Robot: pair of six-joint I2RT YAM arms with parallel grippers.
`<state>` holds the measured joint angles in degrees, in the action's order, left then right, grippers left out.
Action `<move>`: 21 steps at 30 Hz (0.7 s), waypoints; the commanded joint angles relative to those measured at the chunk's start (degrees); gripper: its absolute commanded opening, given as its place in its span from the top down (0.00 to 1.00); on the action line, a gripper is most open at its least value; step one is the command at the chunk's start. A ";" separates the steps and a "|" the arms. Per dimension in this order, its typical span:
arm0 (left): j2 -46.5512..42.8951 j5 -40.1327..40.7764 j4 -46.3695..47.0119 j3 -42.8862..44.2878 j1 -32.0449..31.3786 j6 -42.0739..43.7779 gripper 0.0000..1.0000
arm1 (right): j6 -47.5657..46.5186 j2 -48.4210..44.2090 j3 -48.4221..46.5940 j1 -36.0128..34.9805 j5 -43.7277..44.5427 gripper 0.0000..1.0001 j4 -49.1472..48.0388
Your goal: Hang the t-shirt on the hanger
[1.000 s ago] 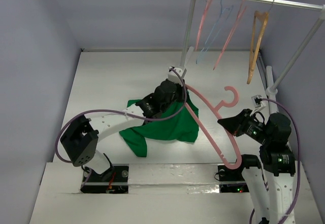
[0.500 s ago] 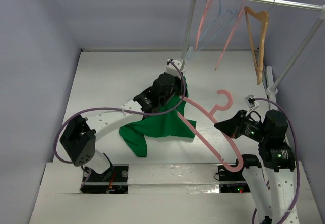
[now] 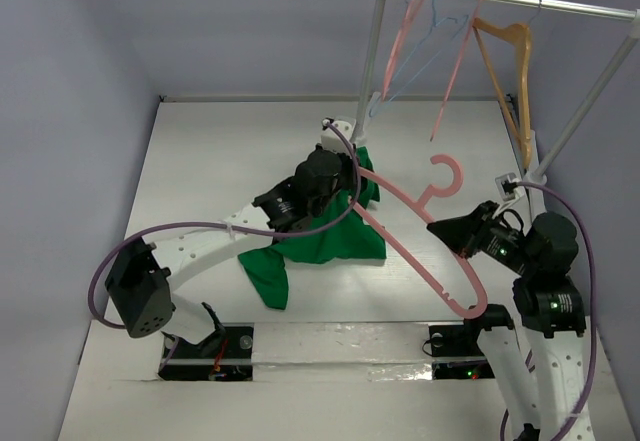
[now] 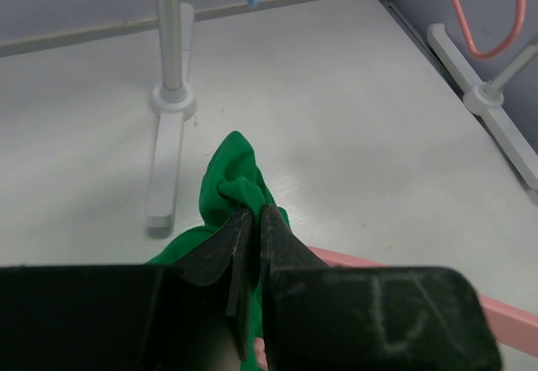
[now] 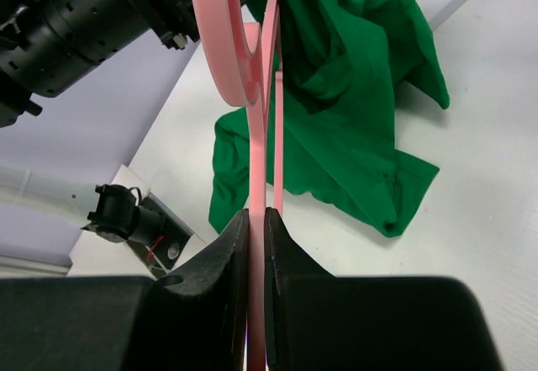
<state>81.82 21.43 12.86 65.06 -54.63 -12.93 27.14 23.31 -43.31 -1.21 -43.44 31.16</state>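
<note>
Two claws share the work here. The left claw (image 4: 250, 213) is pinched together on a small bunched fold of the t-shirt (image 3: 335, 244). It holds that fold up at the centre of the overhead frame, while the rest of the green cloth trails down onto the surface (image 3: 210, 161) toward the lower left.

The right claw (image 5: 256, 219) is clamped on a thin bar of the hanger (image 3: 415, 246), seemingly just below the hook. The hanger runs diagonally from the centre of the frame to the lower right, and its upper arm end meets the lifted cloth beside the left claw. Whether that arm end sits inside the shirt or only against it cannot be told.

- **Missed opening:** this looks like the main risk. If the arm end is outside the opening, pushing on would only shove the cloth aside or drag it off the surface.
- **Slipping cloth:** the pinch on the fabric is narrow, so a tug from the hanger could pull the fold free and drop the shirt.
- **Turning hanger:** it is long and gripped on one slim bar, so resistance at its far end could twist it in the claw.
- **Rack nearby:** the post of the clothes rack (image 3: 372, 51) stands close behind the left claw, and lifting higher could knock it.
</note>
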 commanded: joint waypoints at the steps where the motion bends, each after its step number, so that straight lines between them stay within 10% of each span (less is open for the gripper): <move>1: -1.93 3.09 -0.12 3.41 0.40 2.20 1.00 | -1.91 -1.42 -4.41 -0.28 0.64 1.00 0.20; 21: -3.95 -3.14 -1.53 4.03 0.94 2.12 1.00 | -2.88 -1.43 -3.54 -0.28 2.22 1.00 1.81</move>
<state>79.96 22.04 9.04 67.24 -53.28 -9.72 23.62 21.10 -47.59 -1.21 -41.36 38.06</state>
